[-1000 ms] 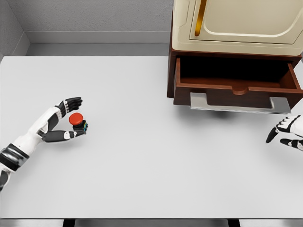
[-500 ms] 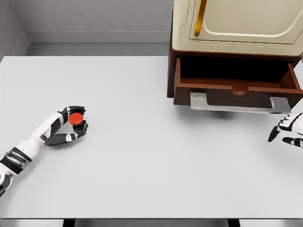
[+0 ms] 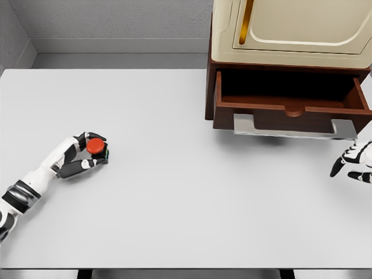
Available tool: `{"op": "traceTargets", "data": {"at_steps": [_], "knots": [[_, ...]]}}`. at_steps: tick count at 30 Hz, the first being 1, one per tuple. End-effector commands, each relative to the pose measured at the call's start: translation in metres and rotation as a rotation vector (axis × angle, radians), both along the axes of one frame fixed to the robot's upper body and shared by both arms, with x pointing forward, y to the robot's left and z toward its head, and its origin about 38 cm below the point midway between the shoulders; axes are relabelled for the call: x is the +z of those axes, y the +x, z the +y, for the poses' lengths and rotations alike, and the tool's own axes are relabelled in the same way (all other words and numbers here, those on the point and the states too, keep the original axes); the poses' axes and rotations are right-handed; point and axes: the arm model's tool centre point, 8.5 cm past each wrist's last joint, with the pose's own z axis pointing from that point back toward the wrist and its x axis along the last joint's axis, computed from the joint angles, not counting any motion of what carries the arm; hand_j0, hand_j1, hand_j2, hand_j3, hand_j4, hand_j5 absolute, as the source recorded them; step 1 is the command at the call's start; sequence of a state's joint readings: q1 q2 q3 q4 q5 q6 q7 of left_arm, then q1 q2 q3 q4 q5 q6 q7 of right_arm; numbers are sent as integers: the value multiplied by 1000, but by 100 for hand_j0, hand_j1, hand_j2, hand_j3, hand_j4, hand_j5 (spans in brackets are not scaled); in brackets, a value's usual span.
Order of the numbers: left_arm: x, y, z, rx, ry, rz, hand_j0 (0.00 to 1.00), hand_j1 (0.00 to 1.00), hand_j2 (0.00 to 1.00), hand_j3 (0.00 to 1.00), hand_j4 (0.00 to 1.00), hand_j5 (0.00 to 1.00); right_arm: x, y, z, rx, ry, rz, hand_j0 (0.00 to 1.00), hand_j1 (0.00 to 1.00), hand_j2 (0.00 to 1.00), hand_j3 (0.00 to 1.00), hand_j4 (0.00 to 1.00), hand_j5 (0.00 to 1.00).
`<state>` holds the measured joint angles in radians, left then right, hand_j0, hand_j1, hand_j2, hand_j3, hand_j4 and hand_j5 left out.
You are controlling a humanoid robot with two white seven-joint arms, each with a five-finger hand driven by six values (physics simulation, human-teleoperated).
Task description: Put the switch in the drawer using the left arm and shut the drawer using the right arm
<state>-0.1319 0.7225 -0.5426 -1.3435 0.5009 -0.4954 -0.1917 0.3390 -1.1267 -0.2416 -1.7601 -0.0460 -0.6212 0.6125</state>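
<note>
- Grey walls [image 3: 116,23] close off the far side of a wide white table [image 3: 174,192], which fills most of the head view.
- At the table's far right stands a cream cabinet [image 3: 290,29] with a gold strip down its front, and below it a dark wooden drawer [image 3: 290,107] is pulled out toward the viewer, its inside in shadow.
- A grey metal handle [image 3: 293,128] runs along the lower front of the drawer.
- Low on the left, the left arm [image 3: 29,183] comes in from the picture's edge and stretches up and to the right, lying close over the table.
- The left hand [image 3: 81,154] is curled around the switch [image 3: 96,146], black fingers arching over the far side of its red cap and the thumb pressed in from the near side.
- The switch has a round red top and a dark base with a touch of green showing at its right edge; it sits at the left part of the table, well apart from the drawer.
- Whether the switch rests on the table or is lifted just off it cannot be told.
- At the right edge, the right hand [image 3: 356,160] shows only partly, just below the drawer's right corner, with its dark fingers loosely spread, pointing down and left, and holding nothing.
</note>
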Motion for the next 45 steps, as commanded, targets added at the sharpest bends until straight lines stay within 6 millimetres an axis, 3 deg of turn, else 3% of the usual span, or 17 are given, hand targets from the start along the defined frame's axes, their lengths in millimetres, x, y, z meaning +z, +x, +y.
{"op": "traceTargets", "data": {"at_steps": [1, 5, 13, 28, 35, 40, 45], "knots": [[4, 1, -2, -7, -8, -9, 46, 46, 46, 46, 46, 46, 1, 1, 0, -9, 20, 6, 53, 53, 53, 53, 53, 53], [15, 7, -8, -21, -15, -36, 44, 44, 44, 44, 44, 44, -4, -2, 0, -10, 17, 23, 53, 53, 53, 53, 53, 53], [33, 15, -21, -52, -30, -78, 41, 41, 41, 41, 41, 41, 11, 1, -6, -25, 13, -21, 53, 53, 53, 53, 53, 53], [72, 46, -83, -112, -131, -125, 41, 41, 41, 41, 41, 41, 23, 5, -5, -15, 23, -29, 53, 53, 53, 53, 53, 53], [91, 60, -103, -131, -161, -155, 41, 41, 41, 41, 41, 41, 24, 5, -5, -14, 23, -28, 53, 53, 53, 53, 53, 53], [102, 70, -131, -160, -163, -188, 40, 40, 40, 40, 40, 40, 29, 6, -7, -18, 24, -44, 53, 53, 53, 53, 53, 53], [119, 79, -142, -174, -162, -224, 40, 40, 40, 40, 40, 40, 29, 5, -7, -18, 24, -43, 53, 53, 53, 53, 53, 53]]}}
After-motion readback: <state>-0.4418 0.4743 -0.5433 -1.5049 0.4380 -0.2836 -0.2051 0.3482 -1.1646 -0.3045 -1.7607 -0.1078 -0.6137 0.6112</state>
